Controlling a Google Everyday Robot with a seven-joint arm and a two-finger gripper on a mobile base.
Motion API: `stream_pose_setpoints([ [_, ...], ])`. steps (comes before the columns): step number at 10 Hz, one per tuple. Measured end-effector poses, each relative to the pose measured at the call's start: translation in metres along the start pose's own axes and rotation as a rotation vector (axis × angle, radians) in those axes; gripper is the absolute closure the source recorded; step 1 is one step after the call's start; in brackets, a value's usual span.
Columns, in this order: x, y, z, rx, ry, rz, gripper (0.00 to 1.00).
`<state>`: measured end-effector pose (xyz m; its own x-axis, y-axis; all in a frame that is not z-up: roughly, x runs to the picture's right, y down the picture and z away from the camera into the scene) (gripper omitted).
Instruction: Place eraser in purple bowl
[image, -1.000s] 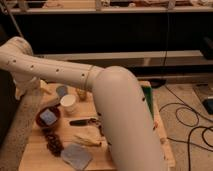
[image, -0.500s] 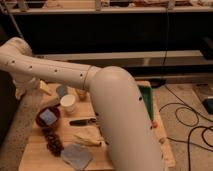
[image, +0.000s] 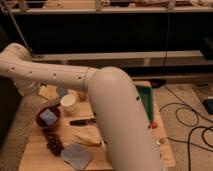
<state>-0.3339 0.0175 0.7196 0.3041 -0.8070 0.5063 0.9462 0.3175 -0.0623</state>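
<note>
1. Maroon-dark and deep, the purple bowl (image: 41, 123) stands on the wooden table (image: 35, 152), just on the camera side of the gripper (image: 47, 93) and lower than it.
2. A blue-grey block lies inside that bowl. It is judged to be the eraser (image: 48, 116), so the task's thing appears to rest in its goal, apart from the gripper.
3. The gripper hangs at the end of the white arm (image: 55, 74), with a white cup (image: 69, 103) just beside it, toward the view's right. Whether it is released or clenched cannot be told.
4. Over the past second almost nothing has changed: the arm has shifted only slightly, and the block sits in the same place in the bowl throughout.
5. That stillness suggests the placing is done, or nearly so, and only withdrawing the arm remains.
6. Farther from the gripper, toward the camera, lie a black-handled utensil (image: 82, 121) and a grey-blue pad (image: 76, 155), neither of them touched by the gripper.
</note>
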Motion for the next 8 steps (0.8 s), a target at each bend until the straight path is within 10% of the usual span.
stream_pose_setpoints([
  [5, 0.004, 0.003, -0.002, 0.040, -0.001, 0.056, 0.20],
  [8, 0.007, -0.016, 0.001, 0.021, 0.045, -0.055, 0.20],
])
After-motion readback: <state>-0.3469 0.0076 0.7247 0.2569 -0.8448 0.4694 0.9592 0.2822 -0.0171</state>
